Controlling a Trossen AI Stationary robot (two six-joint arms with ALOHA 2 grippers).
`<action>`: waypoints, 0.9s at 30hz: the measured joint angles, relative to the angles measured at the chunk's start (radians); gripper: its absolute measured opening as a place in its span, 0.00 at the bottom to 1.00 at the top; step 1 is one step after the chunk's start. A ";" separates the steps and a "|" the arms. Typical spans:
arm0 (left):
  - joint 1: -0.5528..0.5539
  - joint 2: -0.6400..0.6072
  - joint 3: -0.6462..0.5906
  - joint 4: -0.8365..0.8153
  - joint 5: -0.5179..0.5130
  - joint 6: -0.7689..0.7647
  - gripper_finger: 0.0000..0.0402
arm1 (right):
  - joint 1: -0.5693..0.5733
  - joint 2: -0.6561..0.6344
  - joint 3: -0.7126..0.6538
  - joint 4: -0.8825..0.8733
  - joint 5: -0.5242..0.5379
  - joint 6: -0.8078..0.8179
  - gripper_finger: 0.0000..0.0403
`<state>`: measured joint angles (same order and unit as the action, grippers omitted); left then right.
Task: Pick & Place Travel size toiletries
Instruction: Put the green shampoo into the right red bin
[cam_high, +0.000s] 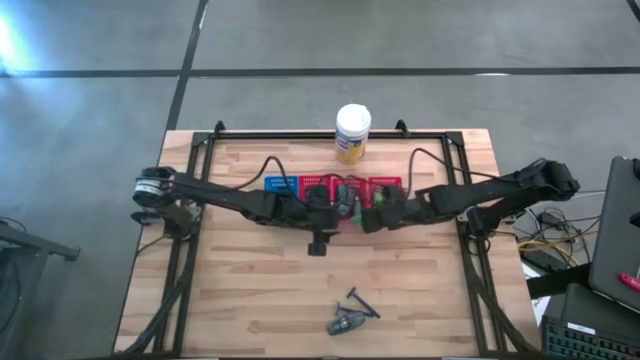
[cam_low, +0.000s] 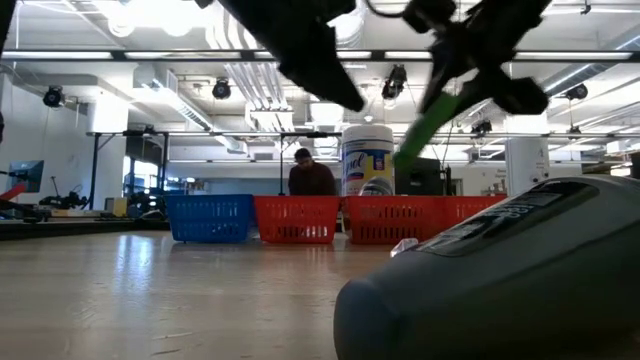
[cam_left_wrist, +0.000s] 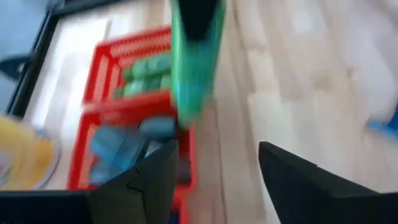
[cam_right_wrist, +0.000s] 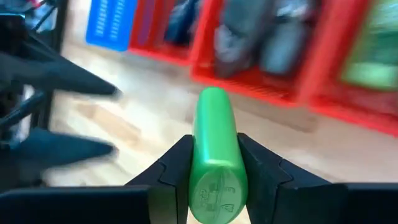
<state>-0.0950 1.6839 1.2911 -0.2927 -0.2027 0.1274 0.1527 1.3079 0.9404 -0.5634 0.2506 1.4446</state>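
My right gripper (cam_right_wrist: 213, 155) is shut on a bright green mini bottle (cam_right_wrist: 212, 134), held in the air in front of the row of baskets; the low view shows the bottle (cam_low: 425, 125) slanting down from the fingers. My left gripper (cam_left_wrist: 214, 152) is open and touches nothing. It faces the bottle (cam_left_wrist: 196, 68) from close by, and its two fingers show as a left gripper (cam_right_wrist: 115, 121) in the right wrist view. One red basket (cam_left_wrist: 99, 68) holds green bottles, another red basket (cam_left_wrist: 78, 168) holds grey tubes. A grey tube (cam_high: 345, 323) and a thin black stick (cam_high: 360, 300) lie near the table's near edge. My right gripper pinches the green bottle between its two fingers (cam_right_wrist: 177, 165), one on each long side (cam_right_wrist: 202, 146). The bottle lies along the fingers, its embossed end (cam_right_wrist: 213, 190) back toward the wrist and its rounded end sticking out ahead. It is lifted clear of the table.
A blue basket (cam_high: 281, 185) and red baskets (cam_high: 385, 184) stand in a row at mid-table. The white-lidded yellow canister (cam_high: 352, 133) stands behind them at the far edge. A person (cam_low: 312, 175) shows in the room beyond. Bare wood lies between the baskets and the near-edge items.
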 joint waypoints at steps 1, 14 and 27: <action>0.002 -0.013 -0.002 -0.032 -0.009 -0.008 0.57 | 0.004 -0.018 0.001 -0.044 0.024 0.011 0.25; 0.004 -0.133 -0.058 -0.167 -0.036 -0.130 0.58 | 0.079 -0.060 -0.010 -0.343 0.464 0.099 0.25; 0.001 -0.153 -0.156 -0.222 0.064 -0.306 0.58 | 0.037 0.233 -0.015 -0.372 0.521 0.100 0.38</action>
<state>-0.0939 1.5307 1.1352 -0.5145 -0.1390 -0.1786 0.1895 1.5409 0.9255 -0.9354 0.7719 1.5450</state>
